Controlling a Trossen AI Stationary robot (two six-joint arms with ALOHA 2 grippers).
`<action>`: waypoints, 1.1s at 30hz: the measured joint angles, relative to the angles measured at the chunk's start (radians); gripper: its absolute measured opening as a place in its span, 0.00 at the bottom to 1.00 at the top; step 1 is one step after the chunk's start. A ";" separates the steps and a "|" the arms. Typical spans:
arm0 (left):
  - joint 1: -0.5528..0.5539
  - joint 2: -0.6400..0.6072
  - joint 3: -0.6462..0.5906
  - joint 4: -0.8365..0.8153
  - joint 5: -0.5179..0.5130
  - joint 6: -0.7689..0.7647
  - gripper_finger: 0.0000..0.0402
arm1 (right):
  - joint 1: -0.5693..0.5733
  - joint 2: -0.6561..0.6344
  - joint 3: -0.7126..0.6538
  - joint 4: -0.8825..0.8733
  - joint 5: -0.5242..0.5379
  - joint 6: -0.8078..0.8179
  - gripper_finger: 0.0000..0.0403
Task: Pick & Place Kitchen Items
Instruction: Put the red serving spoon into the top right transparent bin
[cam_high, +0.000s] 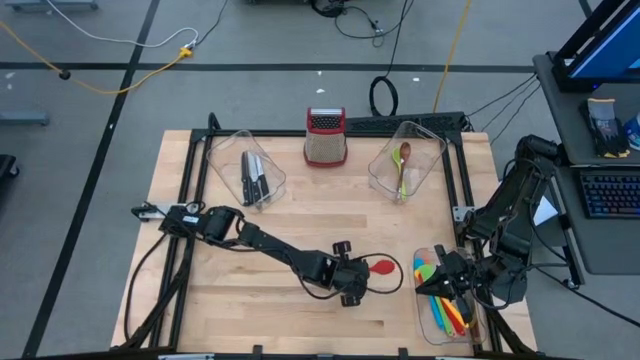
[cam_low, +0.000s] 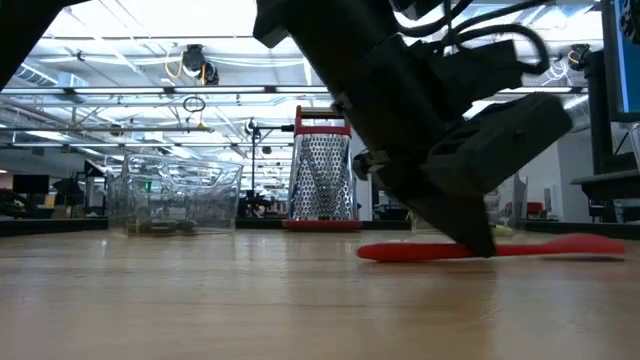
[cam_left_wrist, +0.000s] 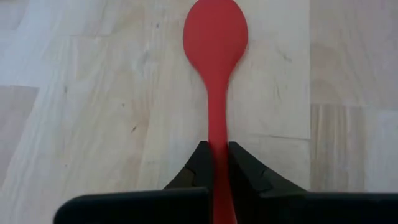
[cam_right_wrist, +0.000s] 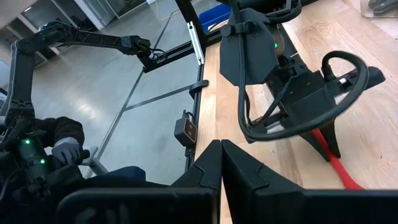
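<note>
Left claw (cam_left_wrist: 215, 163) is pinched shut on the red spoon's (cam_left_wrist: 215, 37) thin handle, the spoon lying flat on the tabletop (cam_high: 250, 290) toward its front, beside the bin (cam_high: 425, 318) of spatulas. Gripped only at the handle, the heavier bowl end could droop or twist out when lifted. Right claw (cam_right_wrist: 221, 163), closed and empty, hangs over that bin, where the arms might collide.

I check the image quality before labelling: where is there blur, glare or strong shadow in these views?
Low view: the left arm's dark body looms close and soft, while the red spoon lies flat behind it and bright ceiling lights glare above. Left wrist view: even light, the left gripper shut on the spoon's handle. High view: evenly lit table.
</note>
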 joint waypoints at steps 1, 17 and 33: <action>0.001 -0.001 0.000 0.006 -0.002 0.007 0.03 | 0.000 0.000 0.000 0.000 0.000 0.000 0.01; 0.023 -0.098 0.003 -0.010 -0.027 0.063 0.00 | 0.000 0.000 0.000 0.000 0.030 -0.081 0.01; -0.004 -0.090 0.004 -0.313 0.089 0.000 0.39 | 0.000 0.000 0.000 -0.001 0.030 -0.090 0.01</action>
